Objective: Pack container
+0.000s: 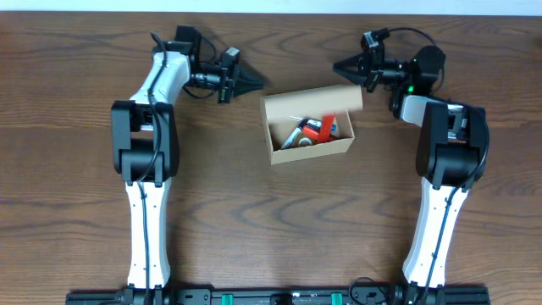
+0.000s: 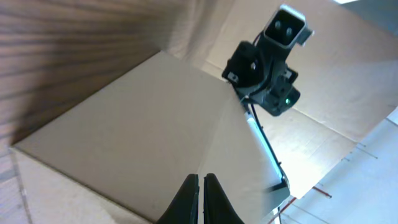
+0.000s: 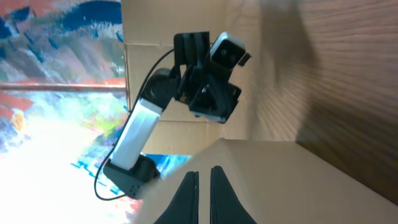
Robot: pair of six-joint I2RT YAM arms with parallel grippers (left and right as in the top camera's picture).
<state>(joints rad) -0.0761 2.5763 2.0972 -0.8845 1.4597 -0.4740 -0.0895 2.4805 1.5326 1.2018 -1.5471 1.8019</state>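
The container (image 1: 312, 149) is a small tan cardboard box at the table's middle, open. Its flap lid (image 1: 313, 101) stands up along the far side. Inside lie a red item (image 1: 318, 127) and a white and silver item (image 1: 297, 135). My left gripper (image 1: 257, 83) is shut and empty, just left of the box's far left corner. My right gripper (image 1: 337, 65) is shut and empty, just beyond the flap's far right end. The left wrist view shows the box's plain wall (image 2: 124, 124) ahead of the shut fingers (image 2: 202, 177). The right wrist view shows cardboard (image 3: 280, 180) beside the fingers (image 3: 204, 171).
Both arms reach in from the sides over a dark wood table (image 1: 254, 220). The right arm's wrist camera (image 2: 273, 56) shows in the left wrist view, and the left arm (image 3: 186, 81) shows in the right wrist view.
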